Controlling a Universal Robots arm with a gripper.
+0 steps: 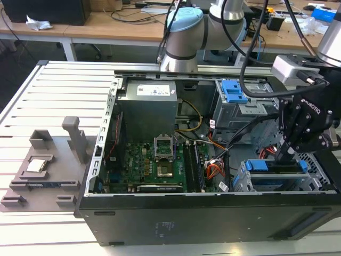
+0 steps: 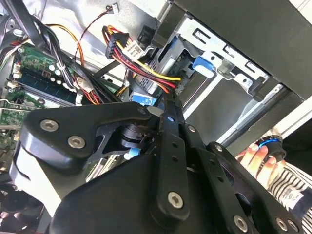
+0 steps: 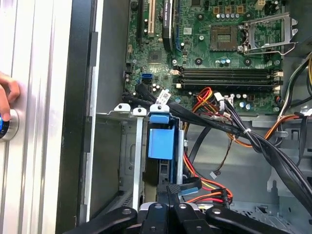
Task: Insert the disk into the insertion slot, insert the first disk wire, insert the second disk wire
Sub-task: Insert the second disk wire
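The disk (image 1: 272, 166), framed by its blue caddy, sits inside the insertion slot (image 1: 242, 178), a silvery cage at the case's corner on the exterior view's right. In the first wrist view the disk's blue end (image 3: 160, 144) stands between the cage walls (image 3: 127, 146). My gripper (image 1: 285, 156) hangs right over the disk's wire end. Its fingers (image 3: 170, 191) are shut together. Red, yellow and black power wires (image 3: 209, 187) run just beside it. In the second wrist view the gripper (image 2: 165, 108) ends close to those wires.
A thick black cable bundle (image 3: 253, 141) crosses above the cage. The motherboard (image 1: 160, 165) and power supply (image 1: 146, 106) fill the case's middle. A grey bay with a blue latch (image 1: 233, 90) stands behind. A person's hand (image 3: 6, 95) rests on a knob outside the case. A grey fixture (image 1: 48, 170) lies on the table.
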